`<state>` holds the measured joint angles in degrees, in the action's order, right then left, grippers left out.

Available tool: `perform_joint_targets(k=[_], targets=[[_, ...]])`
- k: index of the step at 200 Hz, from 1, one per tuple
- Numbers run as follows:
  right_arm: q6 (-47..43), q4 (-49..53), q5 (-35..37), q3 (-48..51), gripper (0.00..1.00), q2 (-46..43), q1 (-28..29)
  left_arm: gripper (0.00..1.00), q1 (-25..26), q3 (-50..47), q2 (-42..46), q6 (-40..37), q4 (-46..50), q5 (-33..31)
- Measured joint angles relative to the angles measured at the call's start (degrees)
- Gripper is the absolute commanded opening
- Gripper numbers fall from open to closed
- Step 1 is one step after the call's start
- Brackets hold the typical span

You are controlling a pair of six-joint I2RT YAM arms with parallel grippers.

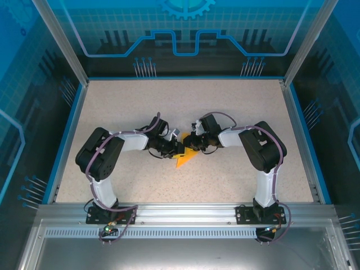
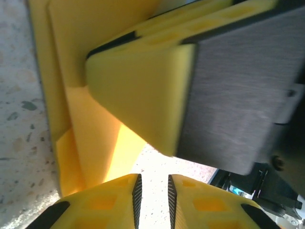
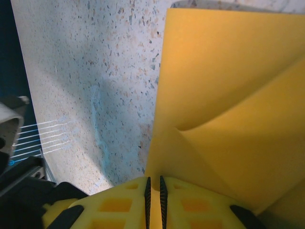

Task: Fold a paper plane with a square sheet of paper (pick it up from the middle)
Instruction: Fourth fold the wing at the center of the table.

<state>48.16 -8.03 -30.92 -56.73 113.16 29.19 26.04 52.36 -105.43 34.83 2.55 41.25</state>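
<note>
The paper plane (image 1: 183, 160) is a folded, pointed orange-yellow shape lying mid-table between both arms. My right gripper (image 1: 193, 145) meets it from the right. In the right wrist view the right gripper (image 3: 153, 183) is slightly open at the plane's (image 3: 228, 95) near edge, which shows a crease and overlapping flaps. My left gripper (image 1: 175, 148) comes in from the left. In the left wrist view the left gripper (image 2: 152, 183) stands slightly open, with bare table showing between its pads. The plane (image 2: 62, 86) lies to its left, and the right gripper's finger (image 2: 143, 90) looms just above.
The speckled table (image 1: 140, 107) is ringed by a blue rim (image 1: 66, 135) and transparent walls. Both grippers are nearly touching at the centre. Open tabletop lies behind and to either side of the arms.
</note>
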Motion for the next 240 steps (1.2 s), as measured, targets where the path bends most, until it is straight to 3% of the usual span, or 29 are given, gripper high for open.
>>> perform_joint_targets(k=[99,181,240], targets=[[-0.2,0.0,0.0,0.0,0.16,0.0,0.0,0.22,0.0,-0.5,-2.3,-5.0,2.6,-1.4],[-0.2,0.0,0.0,0.0,0.16,0.0,0.0,0.24,0.4,-4.4,5.6,-6.3,11.0,-6.2],[-0.2,0.0,0.0,0.0,0.16,0.0,0.0,0.24,4.1,-0.5,8.0,-4.3,11.5,-6.1]])
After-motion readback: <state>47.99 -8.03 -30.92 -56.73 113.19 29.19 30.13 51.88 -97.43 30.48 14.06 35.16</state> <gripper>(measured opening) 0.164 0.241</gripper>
